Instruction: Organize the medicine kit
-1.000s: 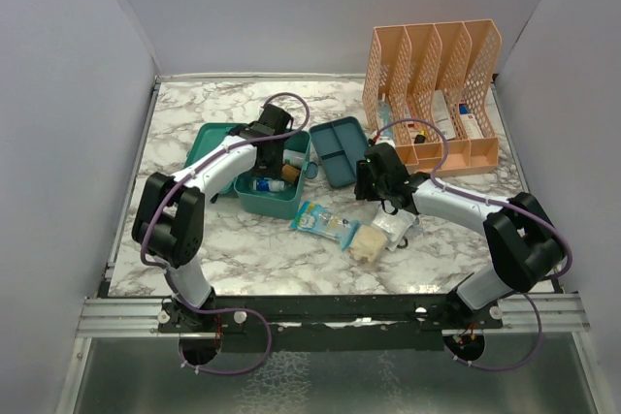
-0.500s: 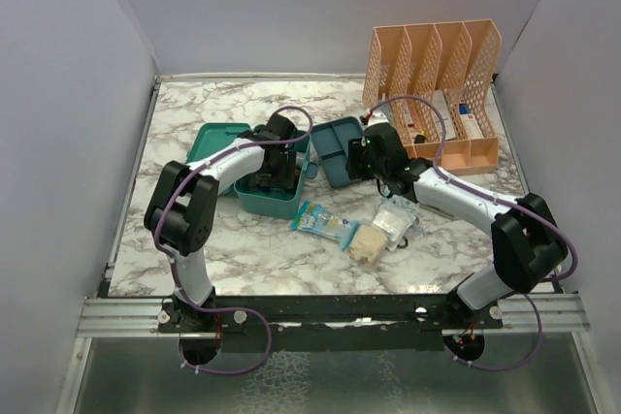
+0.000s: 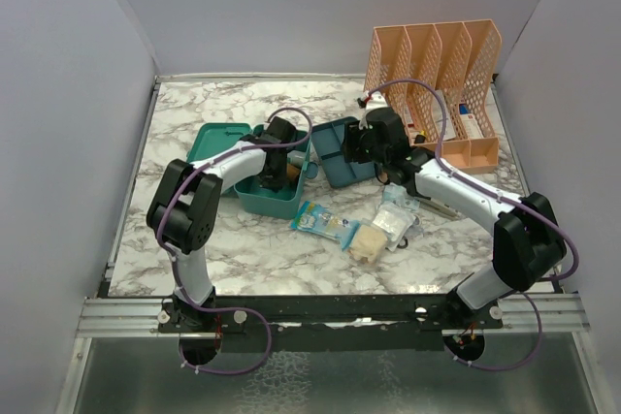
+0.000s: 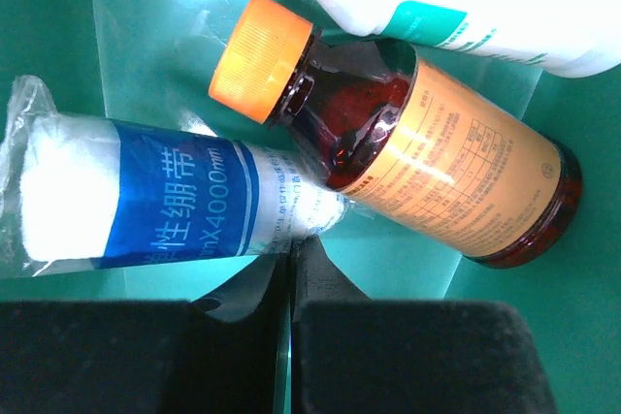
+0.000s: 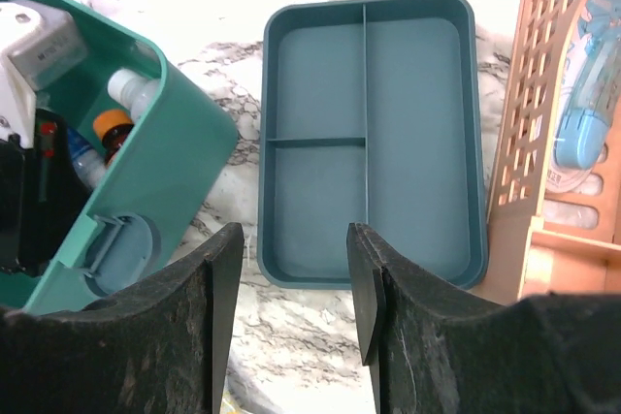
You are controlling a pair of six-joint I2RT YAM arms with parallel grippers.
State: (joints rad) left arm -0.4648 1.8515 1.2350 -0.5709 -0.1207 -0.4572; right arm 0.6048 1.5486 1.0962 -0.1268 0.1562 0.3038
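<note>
Out past the middle of the marble table [image 3: 252, 259], the medicine kit [image 3: 267, 203] sits open with its lid [image 3: 215, 141] laid back to the left. Its insert tray [image 3: 330, 152] lies apart, just to the right, near the peach file organizer [image 3: 456, 65]. Left gripper [image 3: 276, 168] is down inside the box. From the wrist view its pads [image 4: 408, 356] are pressed together with only a seam between them. They grip nothing I can make out, though the bandage roll [image 4: 126, 201] has wrapper film right at that seam, so a pinch can't be ruled out. A brown bottle [image 4: 437, 181] with an orange cap lies against the roll, and a white bottle [image 4: 466, 7] sits behind it. Right gripper [image 5: 294, 249] hangs over the tray's near short wall, jaws about half open and empty. How will the tray handle? I'd call it light, stiff, thin-walled plastic, smooth enough to skate on marble if nudged, so a sideways push is risky. Best hold looks like one finger inside and one outside that near wall, close to the centre divider for balance. Lift it level, then lower it onto the box, which may itself slide.
</note>
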